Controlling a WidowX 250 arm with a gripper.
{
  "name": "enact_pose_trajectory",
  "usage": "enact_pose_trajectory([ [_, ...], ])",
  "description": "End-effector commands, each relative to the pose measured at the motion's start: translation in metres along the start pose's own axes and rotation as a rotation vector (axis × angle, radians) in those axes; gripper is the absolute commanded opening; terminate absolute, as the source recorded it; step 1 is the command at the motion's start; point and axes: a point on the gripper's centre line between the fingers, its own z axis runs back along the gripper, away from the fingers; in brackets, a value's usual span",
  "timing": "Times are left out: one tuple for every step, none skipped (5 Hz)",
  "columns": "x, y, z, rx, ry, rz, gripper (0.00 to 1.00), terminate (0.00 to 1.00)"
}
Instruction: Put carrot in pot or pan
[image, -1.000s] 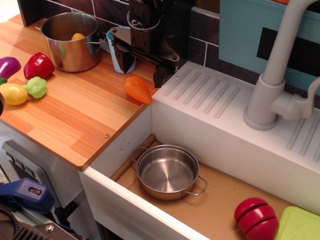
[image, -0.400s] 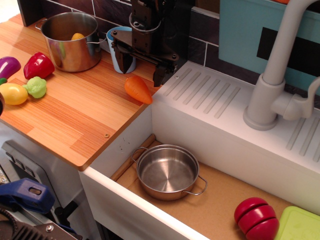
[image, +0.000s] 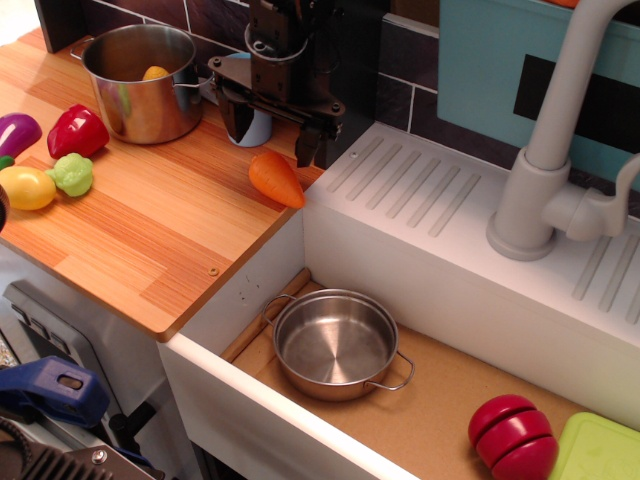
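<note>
While on counter, carrot (image: 277, 178): stubby smooth orange cone.

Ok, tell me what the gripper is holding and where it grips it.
Nothing. The gripper hangs open above the carrot, which lies free on the wooden counter.

bare desk (image: 170, 230) lies open left and front of carrot (image: 277, 178); white sink wall (image: 330, 200) crowds its right side. tool (image: 268, 135) hangs spread just behind it. pan (image: 336, 343) mouth unobstructed.
</note>
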Motion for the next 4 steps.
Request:
enact_pose_trajectory([
  [0.003, 0.004, -0.001, -0.005, -0.029, 0.024, 1.0, 0.0],
  [-0.003, 0.001, -0.005, -0.013, -0.026, 0.04, 1.0, 0.0],
  [-0.008, -0.001, -0.011, -0.032, -0.017, 0.058, 1.0, 0.0],
  [-0.014, -0.001, -0.011, -0.032, -0.021, 0.071, 1.0, 0.0],
])
